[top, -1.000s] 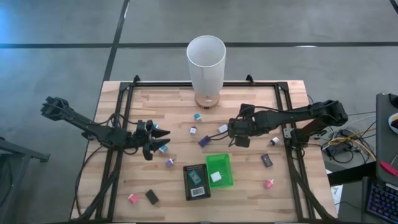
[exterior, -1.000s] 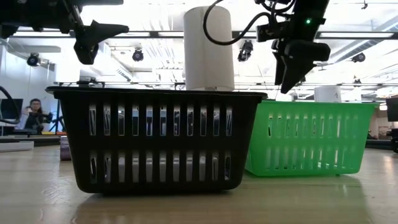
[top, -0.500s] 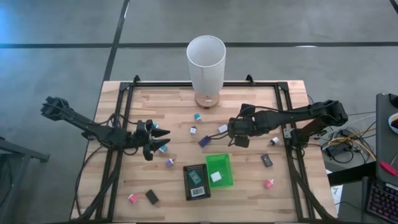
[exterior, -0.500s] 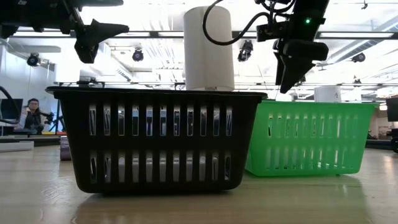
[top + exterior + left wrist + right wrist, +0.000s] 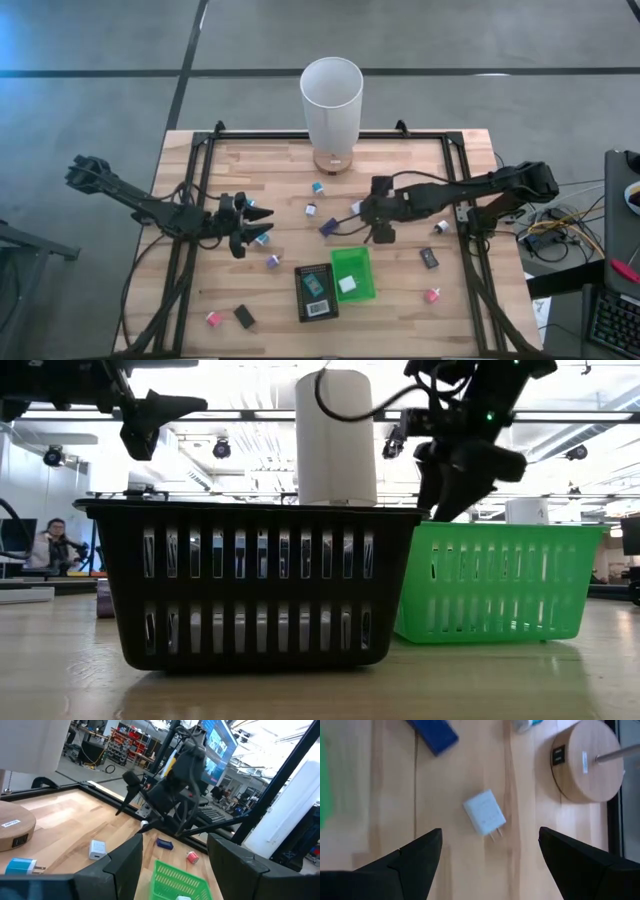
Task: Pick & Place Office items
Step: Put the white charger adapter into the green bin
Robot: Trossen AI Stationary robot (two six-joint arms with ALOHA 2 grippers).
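Small office items lie scattered on the wooden table: a white charger block [image 5: 357, 207] [image 5: 484, 817], a blue-purple block [image 5: 327, 228] [image 5: 432, 732], a teal clip [image 5: 263, 238], and pink and black pieces nearer the front. A black tray [image 5: 316, 292] holds a teal item; a green tray [image 5: 353, 273] holds a white one. My right gripper [image 5: 368, 218] [image 5: 490, 865] hangs open above the white charger block, pointing down, one finger to either side of it in the wrist view. My left gripper [image 5: 256, 224] [image 5: 175, 865] is open, held above the table beside the teal clip.
A tall white cylinder [image 5: 331, 105] stands on a round wooden base [image 5: 587, 762] at the far edge. More small items lie near it [image 5: 318, 187] and by the right rail [image 5: 429, 258]. Black frame rails [image 5: 195, 200] run along both table sides. A person [image 5: 55, 545] sits far behind.
My right gripper has moved toward the table's left, coming over the white charger block, and has tipped so that its fingers slant down and leftward in the low view. The left arm and the items have stayed where they were.
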